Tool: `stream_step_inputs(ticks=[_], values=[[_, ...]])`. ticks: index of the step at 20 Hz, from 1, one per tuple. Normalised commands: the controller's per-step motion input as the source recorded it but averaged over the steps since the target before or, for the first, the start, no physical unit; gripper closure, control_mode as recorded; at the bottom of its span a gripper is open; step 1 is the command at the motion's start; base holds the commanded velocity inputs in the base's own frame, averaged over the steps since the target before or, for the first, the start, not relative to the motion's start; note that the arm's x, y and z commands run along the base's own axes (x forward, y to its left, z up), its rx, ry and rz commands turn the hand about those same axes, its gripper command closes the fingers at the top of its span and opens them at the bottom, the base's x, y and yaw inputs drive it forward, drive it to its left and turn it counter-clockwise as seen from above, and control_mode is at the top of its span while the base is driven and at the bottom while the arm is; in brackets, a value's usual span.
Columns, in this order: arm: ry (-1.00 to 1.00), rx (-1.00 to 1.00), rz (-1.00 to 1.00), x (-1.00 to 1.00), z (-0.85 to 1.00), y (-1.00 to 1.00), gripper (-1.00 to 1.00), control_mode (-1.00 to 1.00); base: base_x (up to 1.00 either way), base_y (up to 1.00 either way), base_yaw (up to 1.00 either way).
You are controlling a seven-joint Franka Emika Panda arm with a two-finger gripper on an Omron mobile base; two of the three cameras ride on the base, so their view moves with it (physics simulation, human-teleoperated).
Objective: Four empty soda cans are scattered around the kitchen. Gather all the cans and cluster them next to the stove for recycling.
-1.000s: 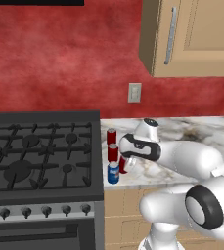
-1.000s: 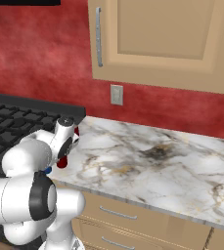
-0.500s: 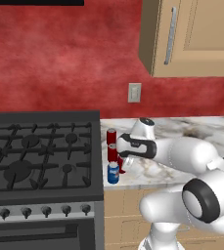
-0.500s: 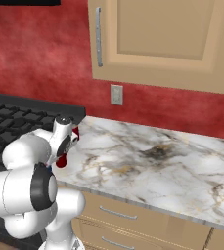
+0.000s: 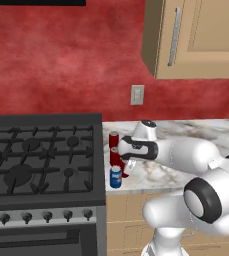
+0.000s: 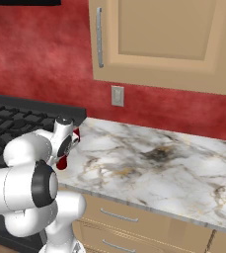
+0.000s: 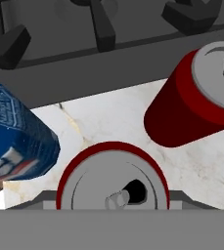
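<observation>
My gripper [image 5: 127,164] points down over the counter's left end, right beside the stove [image 5: 36,155], and is shut on a red soda can [image 5: 125,171]. The hand view looks straight down on that can's silver top [image 7: 113,188], held between the jaws of the gripper [image 7: 112,204]. Beside it stand a blue soda can [image 7: 15,139] and another red can [image 7: 191,97], both close to the stove's edge [image 7: 108,63]. From the left base, the blue can [image 5: 116,178] is nearest the front, with red cans [image 5: 114,141] behind it. The arm hides most of the cans in the right base view.
The marble counter [image 6: 159,163] stretches to the right of the stove [image 6: 16,118]. A wall outlet [image 5: 137,94] sits on the red backsplash, and wooden upper cabinets [image 5: 201,35] hang above. Drawers [image 6: 119,217] run below the counter's front edge.
The hand has edged left, toward the cans beside the stove, with the red can still in its grip.
</observation>
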Motion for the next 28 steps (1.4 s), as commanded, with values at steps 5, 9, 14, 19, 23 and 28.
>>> stream_step_inputs(ticks=[5, 9, 14, 19, 23, 28], values=[[0.00, -0.03, 0.00, 0.00, -0.19, 0.02, 1.00, -1.00, 0.00, 0.00, 0.00], [0.00, -0.05, 0.00, -0.01, -0.11, 0.09, -1.00, -1.00, 0.00, 0.00, 0.00], [-0.01, -0.02, 0.00, -0.11, -0.04, 0.01, -1.00, -1.00, 0.00, 0.00, 0.00], [-0.07, 0.00, 0.00, -0.30, 0.00, -0.03, -1.00, -1.00, 0.00, 0.00, 0.00], [-0.08, 0.00, 0.00, -0.11, 0.07, 0.00, -1.00, -1.00, 0.00, 0.00, 0.00], [-0.10, 0.00, 0.02, 0.00, 0.25, 0.00, -1.00, -1.00, 0.00, 0.00, 0.00]])
